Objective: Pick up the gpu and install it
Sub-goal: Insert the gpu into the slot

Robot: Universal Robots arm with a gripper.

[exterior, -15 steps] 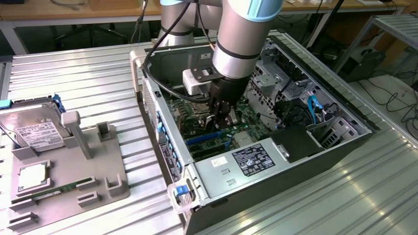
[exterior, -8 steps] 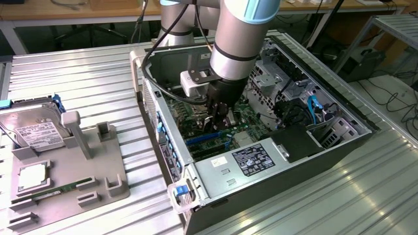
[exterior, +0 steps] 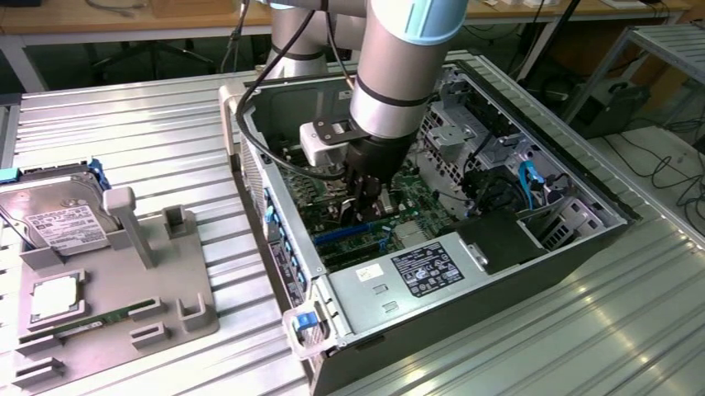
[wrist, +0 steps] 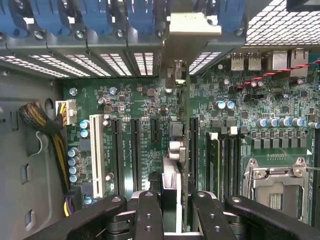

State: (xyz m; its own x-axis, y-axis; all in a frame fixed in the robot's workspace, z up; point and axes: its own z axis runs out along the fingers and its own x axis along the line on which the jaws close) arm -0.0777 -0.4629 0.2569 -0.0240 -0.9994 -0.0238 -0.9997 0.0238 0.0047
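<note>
The claw sits closest, its two black fingers partly closed on the gpu, which stands on edge between them over the green motherboard, its silver bracket at the blue slot latches. In the exterior view the arm reaches down into the open computer case. At nine o'clock from the case, a hard drive and RAM stick rest in a grey fixture on the metal tabletop.
</note>
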